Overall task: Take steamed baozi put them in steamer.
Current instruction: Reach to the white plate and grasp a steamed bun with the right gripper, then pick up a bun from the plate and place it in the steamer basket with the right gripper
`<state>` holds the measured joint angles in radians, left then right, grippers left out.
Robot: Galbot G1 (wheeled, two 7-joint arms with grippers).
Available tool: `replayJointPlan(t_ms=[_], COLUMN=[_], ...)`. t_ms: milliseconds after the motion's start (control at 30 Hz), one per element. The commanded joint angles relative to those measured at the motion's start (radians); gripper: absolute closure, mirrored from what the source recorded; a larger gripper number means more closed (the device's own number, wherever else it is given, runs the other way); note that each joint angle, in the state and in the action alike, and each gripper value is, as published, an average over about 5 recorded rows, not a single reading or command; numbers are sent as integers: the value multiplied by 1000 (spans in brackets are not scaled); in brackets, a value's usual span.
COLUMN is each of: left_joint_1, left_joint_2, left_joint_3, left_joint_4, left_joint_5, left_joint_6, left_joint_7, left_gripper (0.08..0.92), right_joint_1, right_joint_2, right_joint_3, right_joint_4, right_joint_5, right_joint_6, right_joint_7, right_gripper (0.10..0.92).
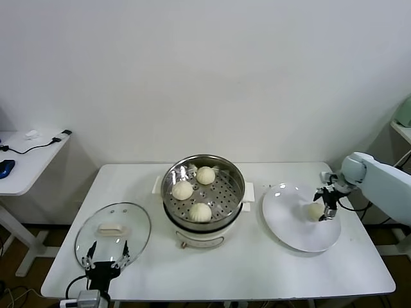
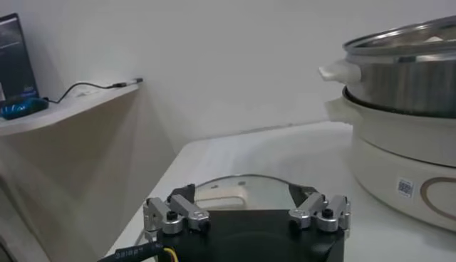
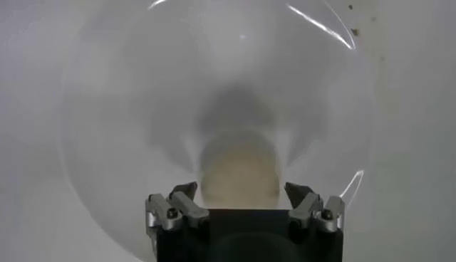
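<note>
My right tool (image 1: 326,206) straddled last baozi (image 1: 315,210) on white plate (image 1: 289,224), frame right, fingers spread, not yet pinching. Three baozi (image 1: 200,212) sat in steamer (image 1: 234,168), centre. Left tool (image 1: 103,262) spread, parked lower left over glass lid (image 1: 138,224).

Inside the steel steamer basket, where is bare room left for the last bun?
The round perforated steel steamer basket holds three pale cream buns, crowding its back, left and front. Its right side is bare. The fourth bun sits on the flat white plate between the right gripper's open fingers.
</note>
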<state>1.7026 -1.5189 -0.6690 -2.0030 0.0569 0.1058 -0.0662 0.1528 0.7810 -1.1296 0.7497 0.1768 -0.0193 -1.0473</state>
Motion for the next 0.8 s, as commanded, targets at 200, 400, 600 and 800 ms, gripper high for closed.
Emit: replayJointPlan(t_ms=[200, 400, 600, 800], left_joint_1=[-3, -6, -12, -16], left_joint_2=[-1, 0, 3, 4], left_joint_3=[0, 1, 9, 24], left_joint_4=[2, -1, -7, -20], left_joint_5=[0, 0, -2, -3], left_joint_6=[1, 3, 5, 5], left_joint_7=[0, 1, 2, 4], left_gripper=[177, 177, 177, 177], right_joint_1=[3, 109, 388, 705], right_joint_2=[24, -8, -48, -23], right_joint_3=[1, -69, -307, -507], right_joint_4=[-25, 46, 207, 496], right_joint_5=[-23, 26, 173, 411], right_joint_6=[-3, -14, -41, -129], right_joint_7=[-22, -44, -65, -49], right_gripper=[294, 345, 355, 355])
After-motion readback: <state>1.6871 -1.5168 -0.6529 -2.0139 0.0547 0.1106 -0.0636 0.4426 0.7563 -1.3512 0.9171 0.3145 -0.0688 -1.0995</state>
